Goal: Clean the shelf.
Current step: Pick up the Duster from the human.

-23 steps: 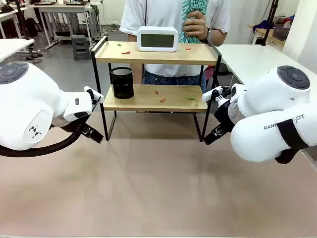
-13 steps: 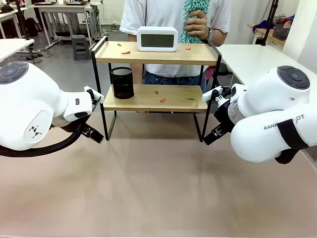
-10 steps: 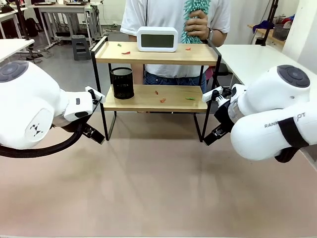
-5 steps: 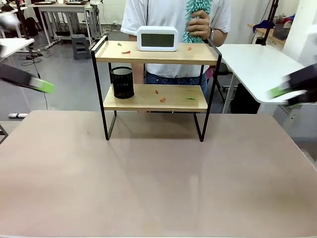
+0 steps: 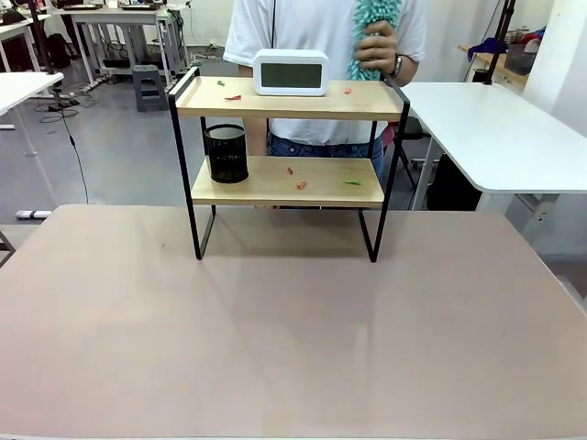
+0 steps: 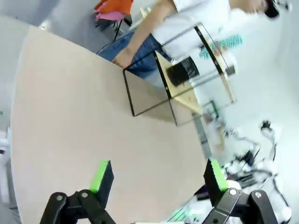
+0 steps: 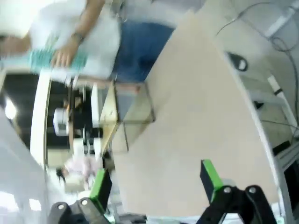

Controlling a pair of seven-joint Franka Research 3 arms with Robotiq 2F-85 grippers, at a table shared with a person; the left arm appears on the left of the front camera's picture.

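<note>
Pulling back from their posts on either side of the shelf, both arms have swung up and outward, leaving the tan table open in the front view. Seen from the wrist cameras, the left gripper and the right gripper each hang high over that table. Their jaws are spread wide, green pads well apart, with nothing between them.

At the table's far edge the shelf has not moved. A black mesh pen cup sits on the left of the lower board and a white digital clock on the top board. Small red and green scraps still lie on both tiers.

Behind it the person has shifted the teal chenille duster slightly rightward, holding it in a raised hand.

By the look of it, no wiping has begun. The arms' withdrawal probably makes room for the person, or for a handover of the duster.
</note>
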